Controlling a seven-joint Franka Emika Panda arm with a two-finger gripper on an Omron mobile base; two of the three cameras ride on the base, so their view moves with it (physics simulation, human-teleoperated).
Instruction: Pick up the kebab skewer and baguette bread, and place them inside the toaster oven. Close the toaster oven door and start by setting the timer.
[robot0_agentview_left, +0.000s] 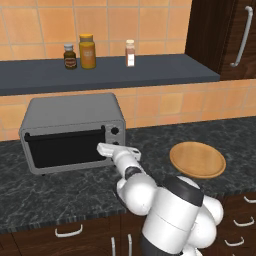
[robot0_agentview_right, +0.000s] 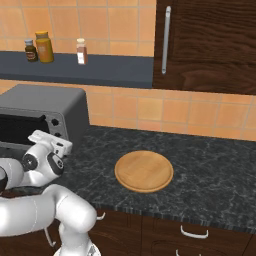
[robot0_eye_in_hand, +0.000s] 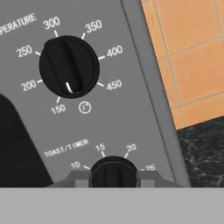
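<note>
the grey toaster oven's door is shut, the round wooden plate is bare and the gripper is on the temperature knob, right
Not quite: the gripper is on the black toast/timer knob, below the temperature knob, as the hand view shows. The grey toaster oven's door is shut and the round wooden plate bare.

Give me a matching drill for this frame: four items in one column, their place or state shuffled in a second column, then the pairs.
Column 1
1. grey metal toaster oven door with dark glass
2. round wooden plate
3. black temperature knob
4. robot's two-finger gripper

Column 2
A. bare, on the dark counter right of the oven
B. shut on the black timer knob
C. shut against the oven front
D. white pointer near the low end of its dial

Pairs: 1-C, 2-A, 3-D, 4-B
</note>
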